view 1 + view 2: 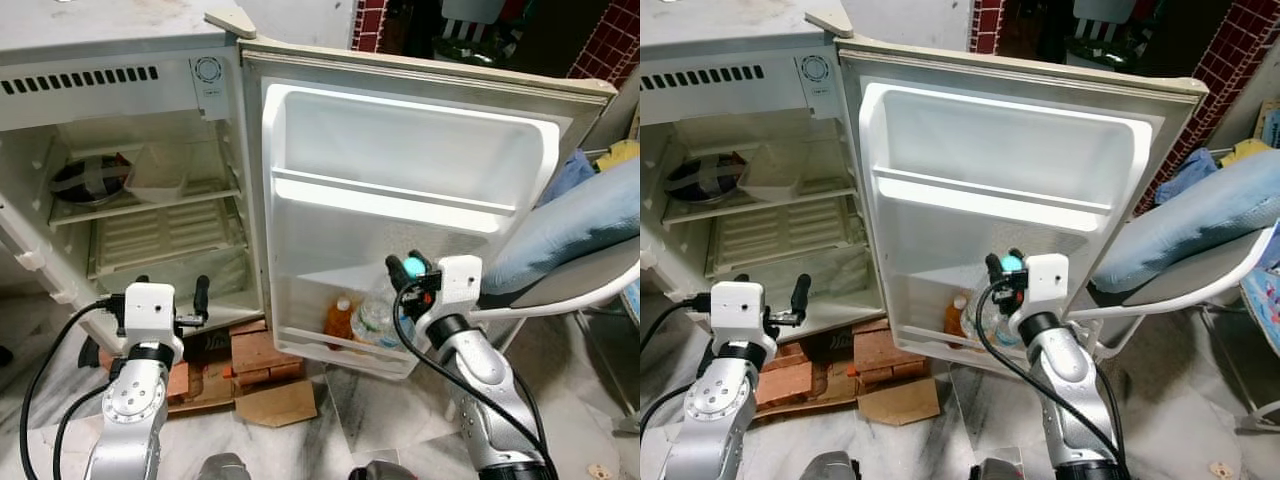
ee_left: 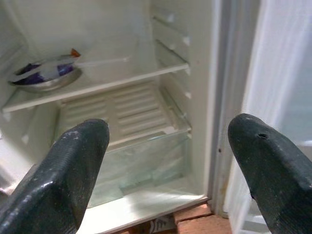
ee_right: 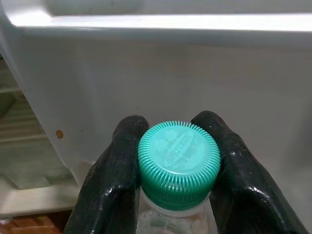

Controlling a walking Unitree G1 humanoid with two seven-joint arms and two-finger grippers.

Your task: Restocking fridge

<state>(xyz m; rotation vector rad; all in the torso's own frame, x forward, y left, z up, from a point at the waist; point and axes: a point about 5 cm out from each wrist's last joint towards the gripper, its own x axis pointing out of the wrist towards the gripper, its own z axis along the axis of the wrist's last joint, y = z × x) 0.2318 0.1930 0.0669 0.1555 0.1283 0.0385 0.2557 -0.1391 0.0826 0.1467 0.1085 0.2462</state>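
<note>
At the door shelf, your right gripper is pinching a clear bottle by its ribbed teal cap; your left gripper is gaping empty.

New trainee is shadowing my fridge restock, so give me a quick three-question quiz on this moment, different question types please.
1. True or false: the right tool is shut on the clear bottle's green cap.
2. Which drink already stands in the bottom door shelf? A) orange bottle B) milk carton C) soda can
3. Fill in: the left tool is ____, pointing into the fridge.

Key: 1 true. 2 A, the orange bottle. 3 open.
</note>
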